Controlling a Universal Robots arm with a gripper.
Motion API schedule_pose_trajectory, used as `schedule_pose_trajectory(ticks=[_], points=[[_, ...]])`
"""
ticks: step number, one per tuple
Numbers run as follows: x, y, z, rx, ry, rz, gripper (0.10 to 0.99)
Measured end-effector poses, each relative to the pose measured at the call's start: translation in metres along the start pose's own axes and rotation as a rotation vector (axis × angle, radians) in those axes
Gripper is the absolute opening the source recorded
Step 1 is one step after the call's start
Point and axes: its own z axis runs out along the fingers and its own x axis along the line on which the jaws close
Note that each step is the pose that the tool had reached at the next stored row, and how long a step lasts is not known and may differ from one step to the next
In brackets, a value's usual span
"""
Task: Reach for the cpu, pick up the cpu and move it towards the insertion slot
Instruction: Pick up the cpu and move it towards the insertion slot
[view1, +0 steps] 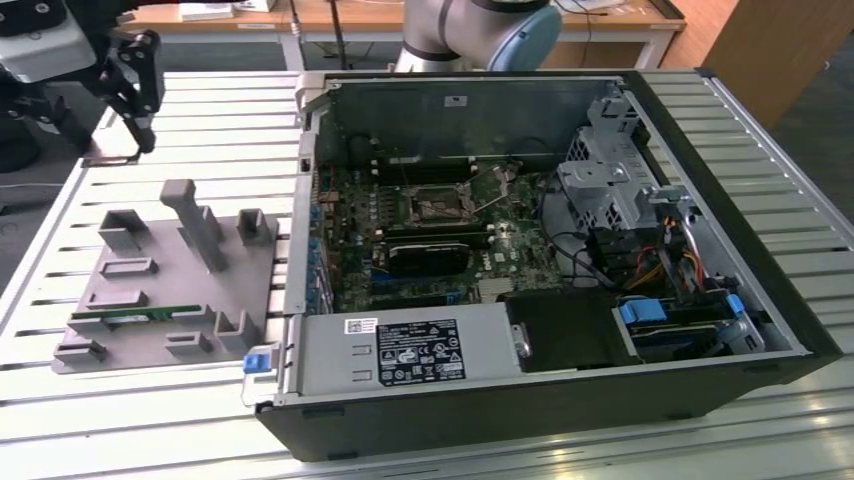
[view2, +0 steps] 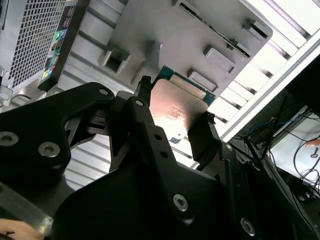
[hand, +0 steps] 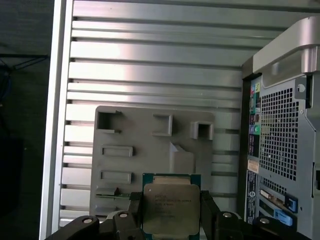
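The claw is clamped on the cpu, which it partly hides.

Exterior view, raised and set back, looks obliquely down on the open computer case and grey tray; first wrist view looks straight down past the gripper clasping the cpu; second wrist view, close behind it, looks along it at a tilt; all three share tray and case.
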Motion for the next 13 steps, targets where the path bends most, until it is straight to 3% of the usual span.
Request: schedule_pose_trajectory(ticks=[7,13], points=[[-0.0231,-0.0006,0.0017,0.000,0.0016,0.000,0.545],[-0.0243,0.0001,-0.0076,0.000,0.0019,0.000,0.545]])
